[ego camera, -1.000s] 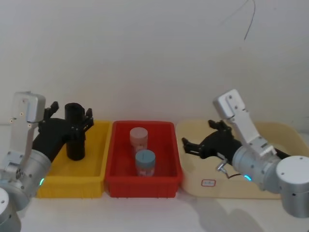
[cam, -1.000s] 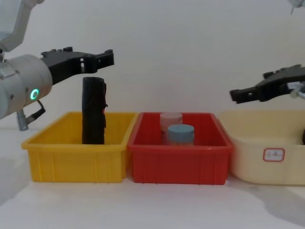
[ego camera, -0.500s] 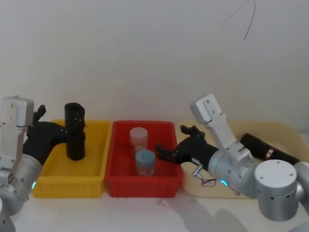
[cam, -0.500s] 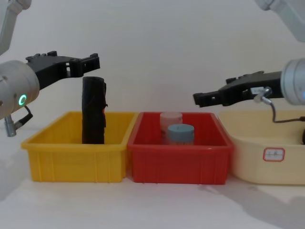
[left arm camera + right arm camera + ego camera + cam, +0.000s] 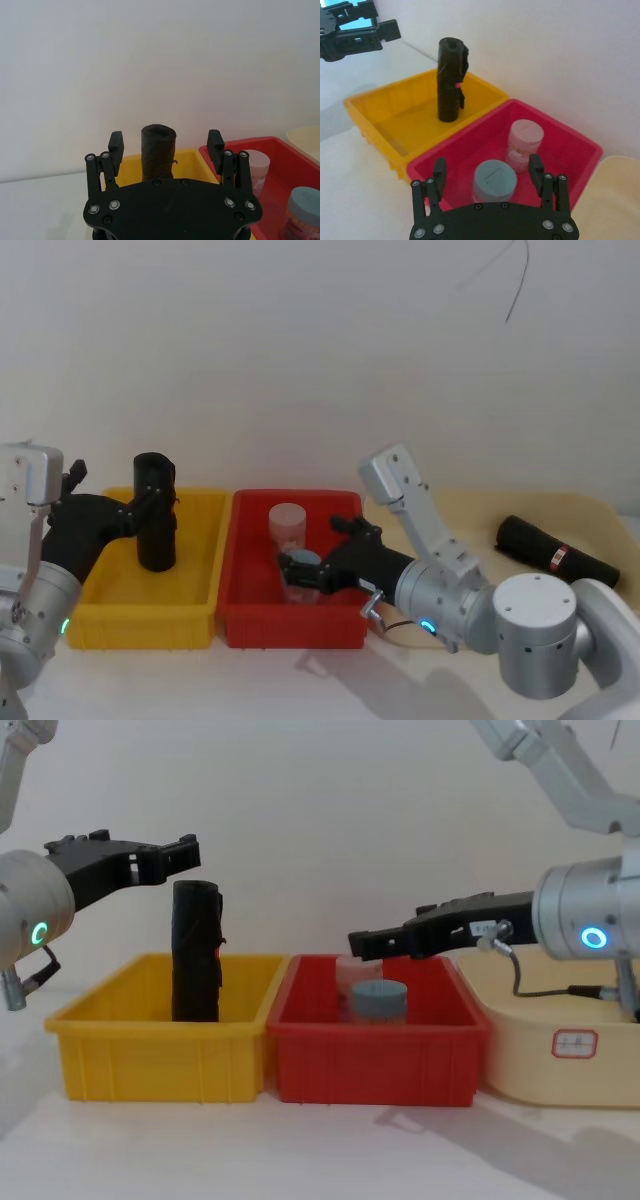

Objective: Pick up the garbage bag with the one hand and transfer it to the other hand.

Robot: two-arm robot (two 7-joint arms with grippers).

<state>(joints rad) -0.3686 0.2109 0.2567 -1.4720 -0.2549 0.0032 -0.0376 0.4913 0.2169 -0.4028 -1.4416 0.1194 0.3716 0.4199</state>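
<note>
Garbage bag (image 5: 156, 540) is not gripped yet; left gripper (image 5: 166, 141) is pulled back, right gripper (image 5: 488, 169) brought closer, both jaws open.

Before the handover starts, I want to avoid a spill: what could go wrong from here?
The bag stands tall and upright in the yellow bin; the open left tool sits by its top, so an off-centre squeeze may tip it. The open right tool hangs low over the jars in the red bin and could knock them.
</note>
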